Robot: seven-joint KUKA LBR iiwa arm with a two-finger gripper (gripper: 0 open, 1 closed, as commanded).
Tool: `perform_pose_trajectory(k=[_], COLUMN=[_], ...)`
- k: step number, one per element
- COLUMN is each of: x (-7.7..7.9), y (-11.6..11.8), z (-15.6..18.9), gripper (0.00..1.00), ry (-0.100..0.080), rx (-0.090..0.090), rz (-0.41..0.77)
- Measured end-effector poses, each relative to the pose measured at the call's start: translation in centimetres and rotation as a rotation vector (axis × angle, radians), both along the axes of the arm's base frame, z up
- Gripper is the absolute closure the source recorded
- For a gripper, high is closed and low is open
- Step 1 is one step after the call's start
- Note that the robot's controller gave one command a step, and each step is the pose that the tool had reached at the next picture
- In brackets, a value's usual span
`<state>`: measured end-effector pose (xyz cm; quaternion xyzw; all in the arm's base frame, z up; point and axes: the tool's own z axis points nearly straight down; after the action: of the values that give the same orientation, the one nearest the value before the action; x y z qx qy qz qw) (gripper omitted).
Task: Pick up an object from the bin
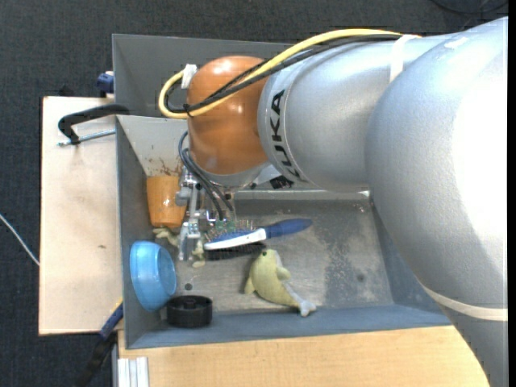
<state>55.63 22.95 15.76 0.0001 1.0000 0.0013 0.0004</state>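
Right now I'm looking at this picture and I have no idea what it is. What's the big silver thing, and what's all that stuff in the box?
The big silver shape is a robot arm reaching in from the right. The orange dome at its end is part of it. The camera looks down from above, slightly sideways, into a grey metal bin. At the arm's tip is its claw, low over the bin's left part, next to the white head of a blue-handled brush. Around it lie an orange block, a blue bowl, a black round lid and a pale yellow soft toy. I can't tell whether the claw grips anything.
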Motion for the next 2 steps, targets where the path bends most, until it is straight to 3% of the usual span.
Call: perform_pose_trajectory(k=[1, 2], x=[0.90, 0.96], y=[-9.25, -8.69], z=[-6.05, -5.75], gripper=[0.00, 1.00], ry=[0.006, 0.000], rx=[-0.006, -0.001], rz=[-0.035, -0.027])
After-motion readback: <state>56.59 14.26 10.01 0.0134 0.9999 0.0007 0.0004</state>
